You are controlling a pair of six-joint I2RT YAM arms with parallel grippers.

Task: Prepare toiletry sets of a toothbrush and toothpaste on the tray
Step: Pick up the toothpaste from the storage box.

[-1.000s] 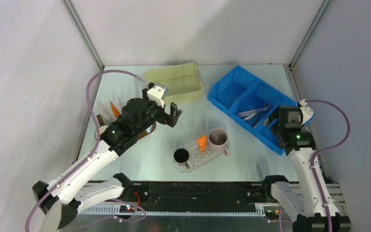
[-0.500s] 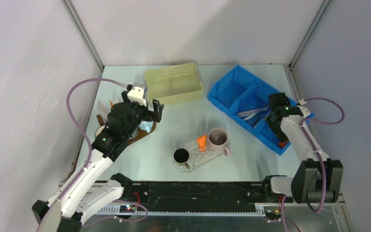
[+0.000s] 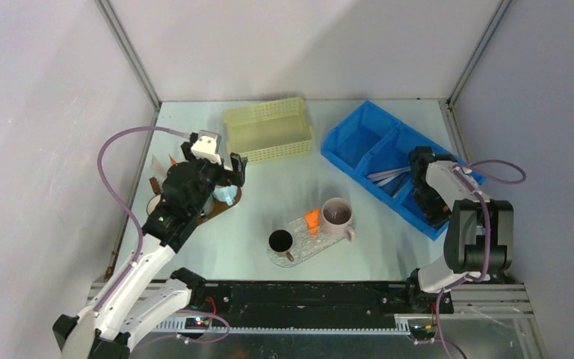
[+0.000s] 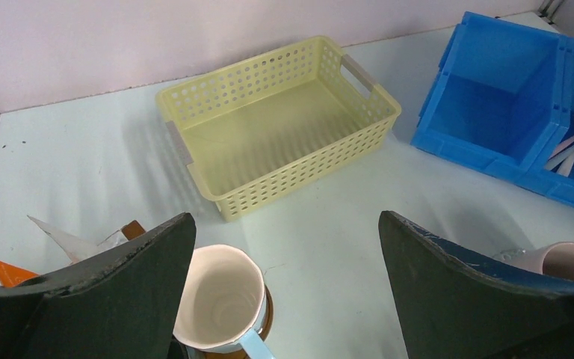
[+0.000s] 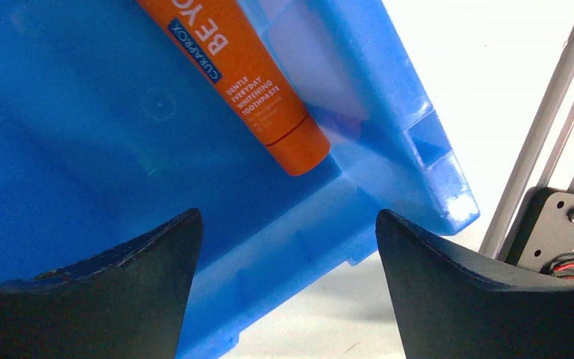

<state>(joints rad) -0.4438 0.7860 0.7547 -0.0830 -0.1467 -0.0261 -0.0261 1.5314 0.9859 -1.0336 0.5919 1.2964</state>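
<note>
A clear oval tray near the table's middle carries a black mug, a pink mug and an orange toothpaste tube. Pale toothbrushes lie in the blue bin. Another orange toothpaste tube lies in the bin's near corner compartment. My right gripper hangs open just over that compartment's edge, the tube ahead of its fingers. My left gripper is open and empty, well above a pale blue mug close to its left finger. More orange and white tubes lie at the far left.
An empty yellow perforated basket stands at the back, left of the blue bin. The pale blue mug sits on a brown coaster near the left wall. A metal rail runs just beyond the bin's corner.
My left gripper has drawn back leftward from the table's middle to above the pale blue mug. My right arm has folded, bringing its gripper down into the bin's near corner.
</note>
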